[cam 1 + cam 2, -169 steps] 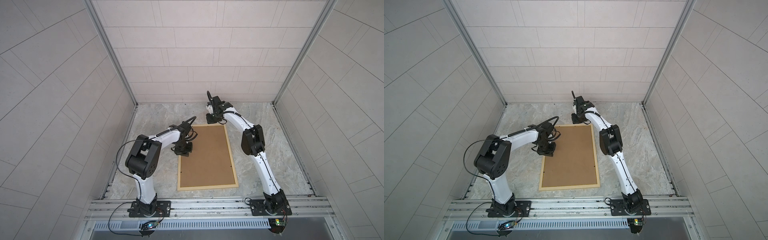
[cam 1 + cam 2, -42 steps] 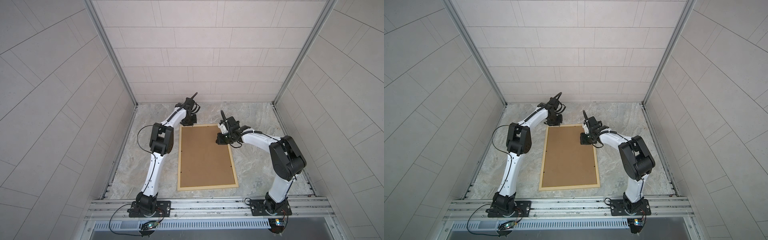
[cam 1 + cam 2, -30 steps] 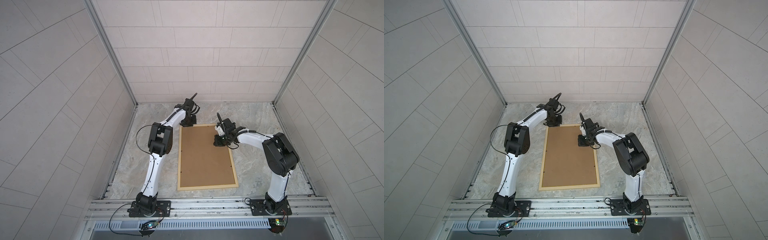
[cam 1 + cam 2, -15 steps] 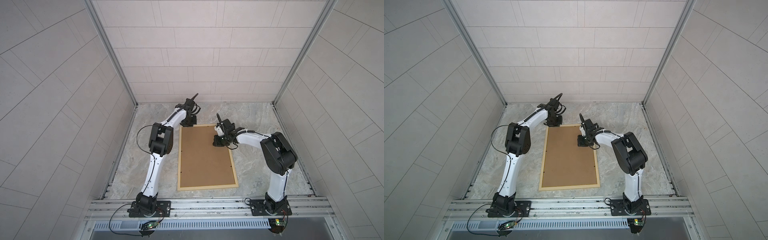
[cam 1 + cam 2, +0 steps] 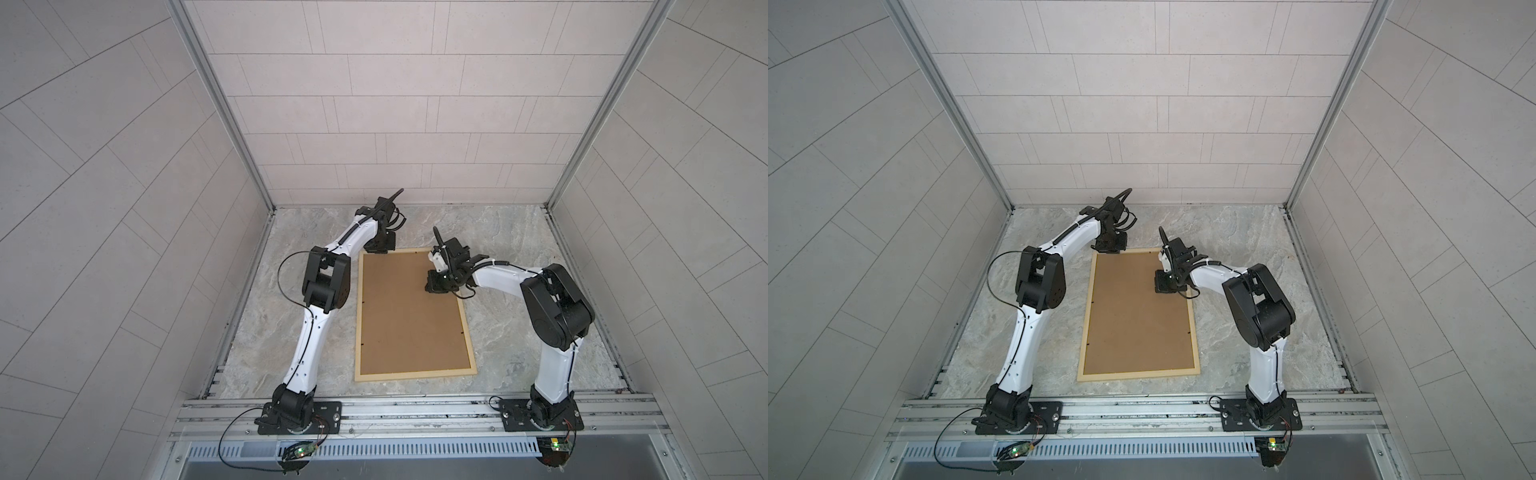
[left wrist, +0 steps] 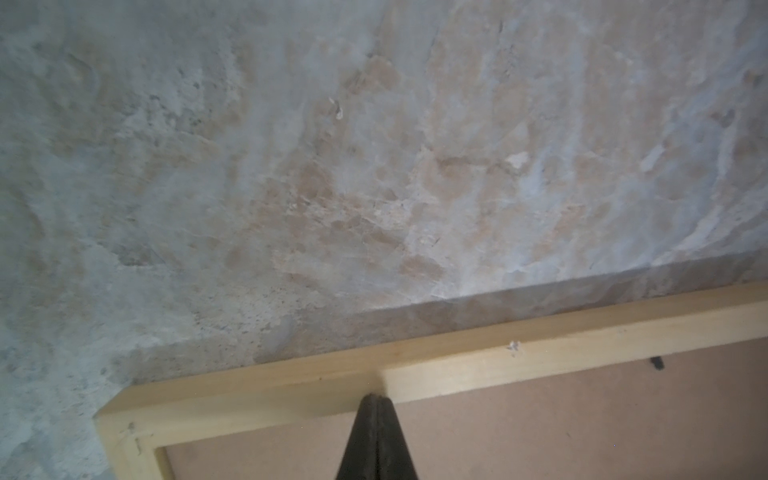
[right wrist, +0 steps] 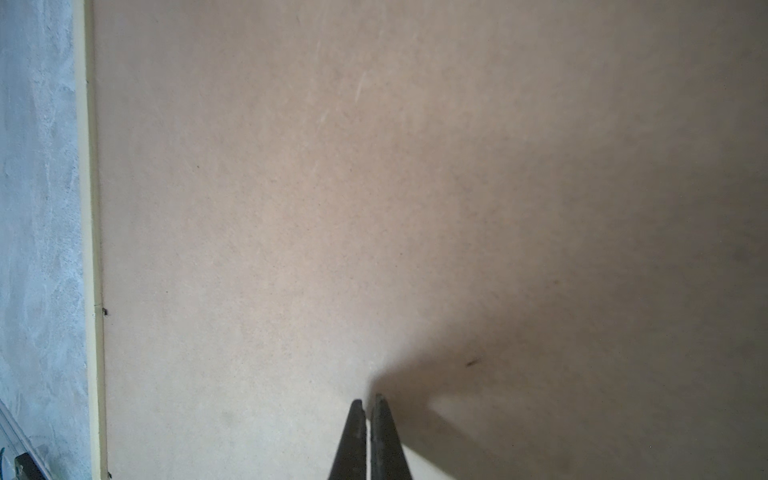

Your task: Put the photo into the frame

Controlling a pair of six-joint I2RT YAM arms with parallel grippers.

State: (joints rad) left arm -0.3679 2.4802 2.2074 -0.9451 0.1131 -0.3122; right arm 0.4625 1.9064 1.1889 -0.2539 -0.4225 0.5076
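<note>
The frame [image 5: 415, 374] [image 5: 1138, 374] of pale wood lies flat on the table in both top views. A plain brown backing board [image 5: 409, 316] [image 5: 1138, 320] fills it. The photo is hidden. My left gripper [image 5: 377, 250] [image 5: 1108, 248] is shut with nothing in it. Its tip [image 6: 376, 397] rests on the inner edge of the frame's far bar [image 6: 498, 365], near the far left corner. My right gripper [image 5: 436, 286] [image 5: 1165, 286] is also shut and holds nothing. Its tip [image 7: 369, 401] touches the backing board [image 7: 332, 208] near the frame's right side.
The marble-patterned table [image 5: 519, 249] is closed in by tiled walls on three sides. An aluminium rail [image 5: 415, 411] with both arm bases runs along the front. A small black tab [image 6: 656, 363] sits at the inner edge of the frame's far bar.
The left gripper has gone from the frame's left bar to its far left corner. In the last second the right gripper has barely moved.
</note>
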